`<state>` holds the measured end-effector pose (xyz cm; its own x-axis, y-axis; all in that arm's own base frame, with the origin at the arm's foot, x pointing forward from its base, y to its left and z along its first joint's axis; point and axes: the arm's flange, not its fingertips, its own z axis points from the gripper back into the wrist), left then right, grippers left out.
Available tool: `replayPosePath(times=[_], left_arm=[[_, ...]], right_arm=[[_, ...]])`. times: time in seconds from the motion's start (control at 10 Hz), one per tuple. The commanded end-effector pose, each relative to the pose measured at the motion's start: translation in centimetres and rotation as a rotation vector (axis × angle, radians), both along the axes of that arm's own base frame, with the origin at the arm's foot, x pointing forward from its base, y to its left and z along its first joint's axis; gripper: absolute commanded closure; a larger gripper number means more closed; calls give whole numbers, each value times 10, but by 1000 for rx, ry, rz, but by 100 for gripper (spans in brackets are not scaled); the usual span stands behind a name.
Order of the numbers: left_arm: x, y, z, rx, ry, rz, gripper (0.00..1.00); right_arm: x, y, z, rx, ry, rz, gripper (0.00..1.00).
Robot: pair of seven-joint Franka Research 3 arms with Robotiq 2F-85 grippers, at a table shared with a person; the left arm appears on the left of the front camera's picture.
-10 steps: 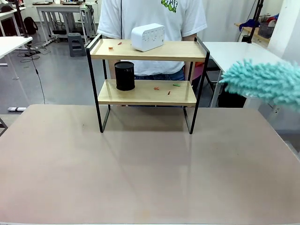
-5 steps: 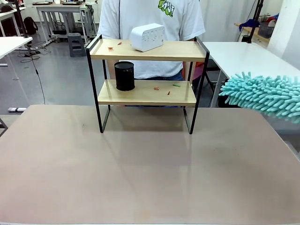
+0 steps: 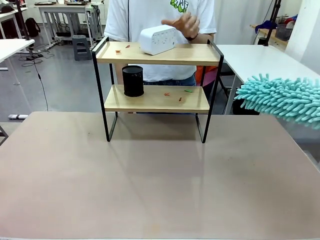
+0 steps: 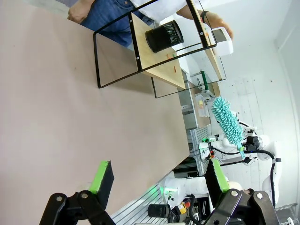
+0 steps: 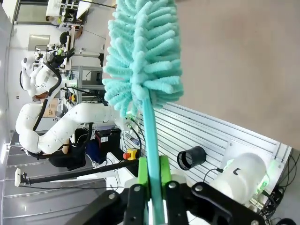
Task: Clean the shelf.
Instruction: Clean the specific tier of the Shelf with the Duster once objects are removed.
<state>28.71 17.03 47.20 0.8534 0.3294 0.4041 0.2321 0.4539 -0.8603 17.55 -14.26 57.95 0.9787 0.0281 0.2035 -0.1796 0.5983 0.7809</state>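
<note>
At the far middle of the table (image 3: pixel 150 190), locate the shelf (image 3: pixel 145 102): upright, with a black mesh cup (image 3: pixel 133 80) and small scraps (image 3: pixel 167 93) on the lower board, and a white box (image 3: pixel 157 39) and more scraps on the upper. Note the person's hand (image 3: pixel 184 23) just above that box. Confirm the right gripper (image 5: pixel 151 168) clamped on the handle of the teal duster (image 3: pixel 282 100), held in the air well right of the shelf. Confirm the left gripper (image 4: pixel 157 176) spread wide, holding nothing. Treat the step as approach, with no board swept yet. Next, probably: swing the duster head left to board height, avoiding the black frame post and the hand.
</note>
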Motion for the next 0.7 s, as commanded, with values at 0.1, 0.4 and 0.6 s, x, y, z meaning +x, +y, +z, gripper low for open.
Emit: replayPosePath(times=[0.1,0.4,0.6], left_arm=[[2,-1,1,-12,-29,-2,0],[2,-1,1,-12,-29,-2,0],[2,-1,1,-12,-29,-2,0]], right_arm=[[0,3,5,16,2,-18,100],[0,3,5,16,2,-18,100],[0,3,5,16,2,-18,100]])
